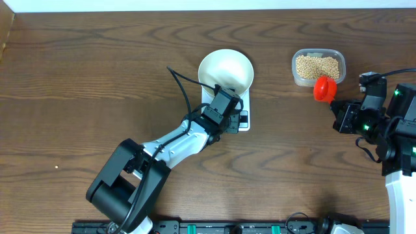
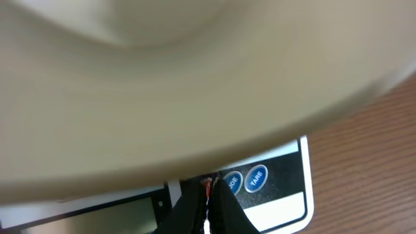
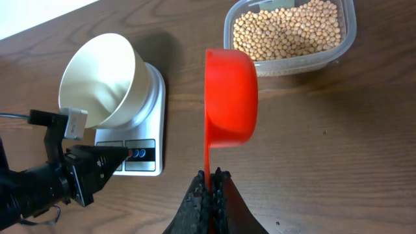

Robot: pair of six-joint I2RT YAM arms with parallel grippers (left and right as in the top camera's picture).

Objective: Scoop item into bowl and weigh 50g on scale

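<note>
The white bowl point(image 1: 225, 70) stands empty on the white scale point(image 1: 244, 120). My left gripper point(image 1: 233, 118) is shut, with its tips on the scale's button panel. In the left wrist view the shut tips point(image 2: 209, 186) touch a red button beside two blue buttons, under the bowl's side point(image 2: 195, 84). My right gripper point(image 3: 211, 177) is shut on the handle of a red scoop point(image 3: 231, 97), held empty above the table near the beans point(image 3: 286, 29). The scoop point(image 1: 324, 88) hangs just in front of the beans point(image 1: 317, 65). The right wrist view also shows the bowl point(image 3: 101, 75) and the scale point(image 3: 151, 110).
The beans lie in a clear plastic tub point(image 1: 295, 76) at the back right. The left arm reaches diagonally from the front edge to the scale. Cables trail near both arms. The table is dark wood.
</note>
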